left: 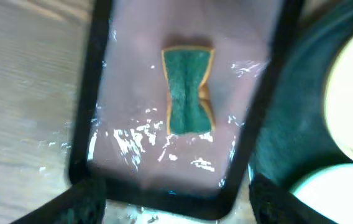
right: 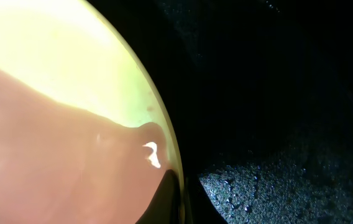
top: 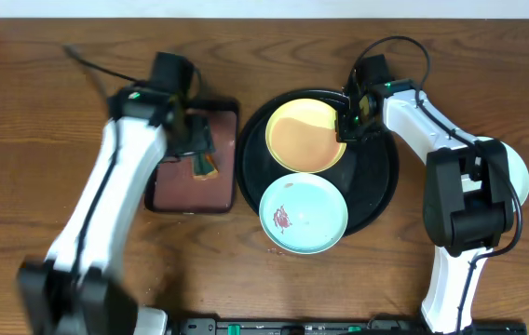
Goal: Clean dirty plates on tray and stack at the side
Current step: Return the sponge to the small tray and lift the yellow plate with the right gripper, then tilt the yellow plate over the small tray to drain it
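Note:
The round black tray (top: 381,181) holds a yellow plate (top: 304,138) at its back and a mint-blue plate (top: 304,216) with a reddish smear at its front, overhanging the rim. My right gripper (top: 348,116) is at the yellow plate's right rim. In the right wrist view its fingers (right: 179,199) close on either side of the yellow plate's (right: 58,93) edge, above the black tray (right: 276,124). Another pale plate (top: 518,177) lies on the table at the right, mostly hidden by the right arm. My left gripper (top: 190,140) hangs open and empty (left: 173,208).
A rectangular maroon tray with a black rim (top: 167,191) lies left of the black tray and holds a green and orange sponge (top: 205,165). The sponge (left: 187,90) sits on the wet maroon tray (left: 96,93) below my left gripper.

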You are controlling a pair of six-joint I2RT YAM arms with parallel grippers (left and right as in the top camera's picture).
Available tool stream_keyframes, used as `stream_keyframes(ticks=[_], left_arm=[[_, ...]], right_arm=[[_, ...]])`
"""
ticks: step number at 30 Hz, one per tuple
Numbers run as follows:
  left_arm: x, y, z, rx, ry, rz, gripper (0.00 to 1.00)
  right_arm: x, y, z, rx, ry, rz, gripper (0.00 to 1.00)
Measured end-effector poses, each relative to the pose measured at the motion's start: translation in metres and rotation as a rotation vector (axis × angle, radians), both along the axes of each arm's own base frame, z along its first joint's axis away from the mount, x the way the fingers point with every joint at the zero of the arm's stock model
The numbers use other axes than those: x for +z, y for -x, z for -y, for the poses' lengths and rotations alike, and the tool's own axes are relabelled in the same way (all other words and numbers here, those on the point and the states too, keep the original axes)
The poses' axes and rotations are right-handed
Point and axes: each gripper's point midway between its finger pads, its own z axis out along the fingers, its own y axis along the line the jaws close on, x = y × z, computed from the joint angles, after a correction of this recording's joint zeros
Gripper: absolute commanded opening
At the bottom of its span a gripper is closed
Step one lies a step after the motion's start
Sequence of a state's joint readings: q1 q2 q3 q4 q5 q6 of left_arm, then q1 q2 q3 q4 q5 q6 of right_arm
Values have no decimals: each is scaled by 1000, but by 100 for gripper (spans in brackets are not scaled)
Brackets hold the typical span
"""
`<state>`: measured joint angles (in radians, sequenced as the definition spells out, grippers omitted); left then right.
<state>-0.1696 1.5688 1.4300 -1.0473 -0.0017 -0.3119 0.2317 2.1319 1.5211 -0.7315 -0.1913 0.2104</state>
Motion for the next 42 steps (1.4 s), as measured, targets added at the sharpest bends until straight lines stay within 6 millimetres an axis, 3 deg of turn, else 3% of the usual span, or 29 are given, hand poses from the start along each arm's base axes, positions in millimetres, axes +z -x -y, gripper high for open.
stream_keyframes(ticks=[3, 5, 9, 13, 16, 20, 23, 25, 28, 32, 42], left_arm=[[38, 14, -8, 20, 14, 89, 83], [53, 22, -13, 30, 19, 127, 83], [66, 39, -18, 37, 21, 142, 84], [73, 46, -19, 37, 24, 157, 84], [75, 47, -19, 37, 25, 163, 84], [75, 47, -19, 37, 25, 162, 84], [74, 47, -19, 37, 24, 162, 84], [74, 47, -19, 37, 24, 161, 84], [74, 47, -19, 37, 24, 161, 84], [74, 47, -19, 37, 24, 161, 84], [74, 47, -19, 37, 24, 161, 84]], right_arm=[[11, -3, -3, 19, -4, 34, 1], [30, -8, -9, 45, -10, 95, 1], [95, -17, -33, 126, 1, 298, 1], [171, -12, -75, 222, -10, 532, 1], [203, -5, -113, 282, -28, 656, 1], [205, 3, -159, 351, -11, 740, 1], [193, 4, -189, 390, 49, 796, 1], [184, 6, -198, 402, 99, 815, 1], [184, 7, -204, 402, 166, 861, 1], [199, 9, -210, 388, 254, 948, 1], [228, 34, -227, 404, 472, 1098, 1]])
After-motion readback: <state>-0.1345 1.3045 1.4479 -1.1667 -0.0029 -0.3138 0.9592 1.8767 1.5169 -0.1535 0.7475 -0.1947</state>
